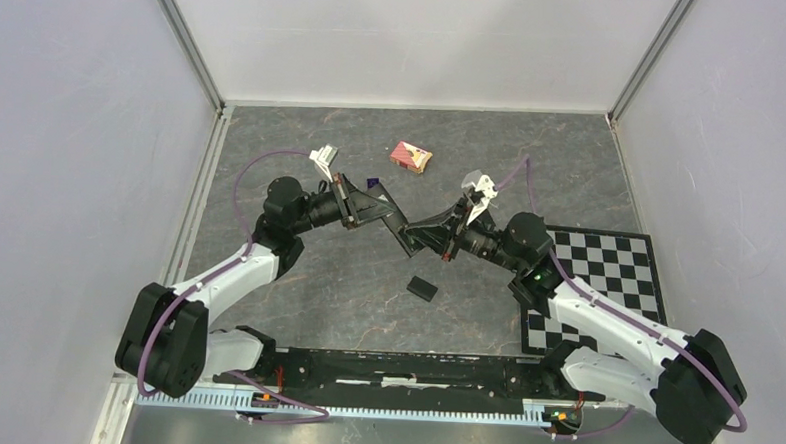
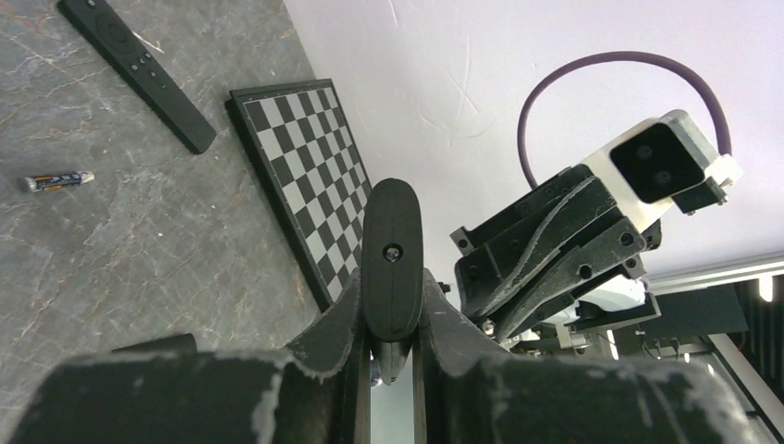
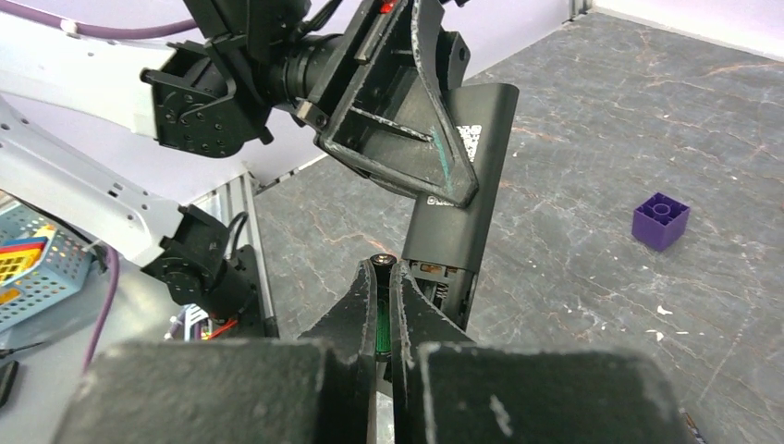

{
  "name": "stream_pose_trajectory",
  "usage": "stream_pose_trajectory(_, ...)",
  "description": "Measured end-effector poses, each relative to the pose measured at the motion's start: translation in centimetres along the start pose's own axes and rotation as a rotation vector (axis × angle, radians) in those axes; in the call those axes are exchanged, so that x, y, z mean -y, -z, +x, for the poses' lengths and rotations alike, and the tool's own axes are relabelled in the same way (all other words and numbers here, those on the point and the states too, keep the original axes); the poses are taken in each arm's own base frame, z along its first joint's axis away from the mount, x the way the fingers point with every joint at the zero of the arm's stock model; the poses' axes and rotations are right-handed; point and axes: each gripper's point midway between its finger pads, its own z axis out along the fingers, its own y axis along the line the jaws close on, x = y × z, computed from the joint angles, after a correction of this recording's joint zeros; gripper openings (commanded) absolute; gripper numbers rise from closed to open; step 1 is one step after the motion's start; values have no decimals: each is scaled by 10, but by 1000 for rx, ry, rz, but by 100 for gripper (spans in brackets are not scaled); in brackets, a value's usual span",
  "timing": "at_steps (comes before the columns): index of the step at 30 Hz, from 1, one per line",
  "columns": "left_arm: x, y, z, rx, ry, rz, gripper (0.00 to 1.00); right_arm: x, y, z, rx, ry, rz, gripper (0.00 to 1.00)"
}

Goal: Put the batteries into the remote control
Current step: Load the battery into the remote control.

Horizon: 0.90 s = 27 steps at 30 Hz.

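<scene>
Grey marbled table (image 1: 346, 280) between pale walls (image 1: 71, 168). The left gripper (image 1: 391, 219) is clamped across the remote control (image 3: 455, 236), holding it tilted above the tabletop. Just beside the remote's open lower end, the right gripper (image 3: 385, 273) has its fingers pinched on a green battery (image 3: 380, 324), only a sliver showing. A purple cube (image 3: 661, 220) sits well apart from the remote.

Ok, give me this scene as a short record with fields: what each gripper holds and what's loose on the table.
left gripper: shut on the slim black rectangular remote control, raised off the table
right gripper: shut on the dark green cylindrical battery, tips at the remote's open compartment
loose on table: a dark cylindrical battery, a purple plastic cube, a red-and-white box
task state: green battery not yet seated
</scene>
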Motion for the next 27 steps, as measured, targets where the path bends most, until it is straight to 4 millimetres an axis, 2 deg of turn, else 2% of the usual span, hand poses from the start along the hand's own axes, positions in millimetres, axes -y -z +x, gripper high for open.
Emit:
stream_pose_trajectory(10,7,-7,3,-10,32,37,2,11,-4,13,-35,48,56,0)
stream_pose_trajectory(16,8,-8,5,-13,39,41,2,10,-5,14,-46,71,56,4)
stream_pose_trajectory(27,8,-8,4,-9,42,38,2,9,3,24,-106,81,58,29)
